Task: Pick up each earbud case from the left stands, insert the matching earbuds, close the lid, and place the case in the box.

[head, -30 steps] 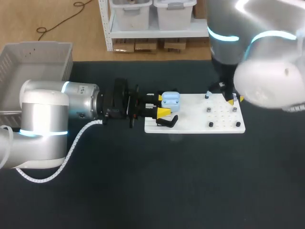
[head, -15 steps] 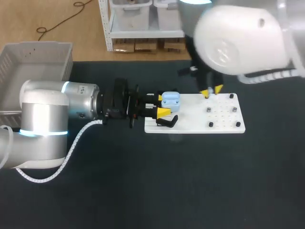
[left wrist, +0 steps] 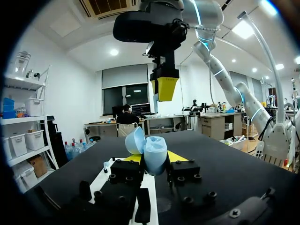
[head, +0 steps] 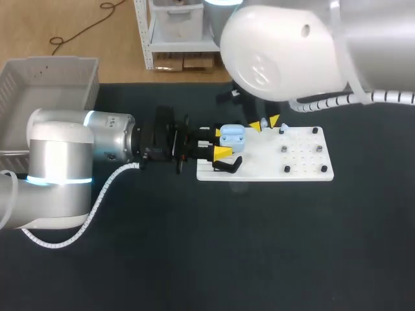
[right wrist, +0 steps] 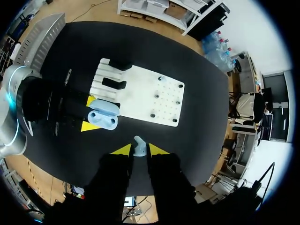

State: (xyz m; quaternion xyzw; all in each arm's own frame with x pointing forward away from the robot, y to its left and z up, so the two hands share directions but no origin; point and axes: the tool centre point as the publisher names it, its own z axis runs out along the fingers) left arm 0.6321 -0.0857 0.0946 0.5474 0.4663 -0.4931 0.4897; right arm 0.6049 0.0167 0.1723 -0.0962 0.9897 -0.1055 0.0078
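The left gripper (head: 222,143) is clamped on the open blue case (head: 232,135) over the white board's (head: 298,162) left end, while the right gripper (head: 265,122) pinches a pale earbud (right wrist: 138,144) just right of it, and any misalignment with the socket could jam or drop the earbud.

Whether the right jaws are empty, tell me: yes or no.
No, the right jaws are shut on a pale blue earbud.

No readable text or labels anywhere
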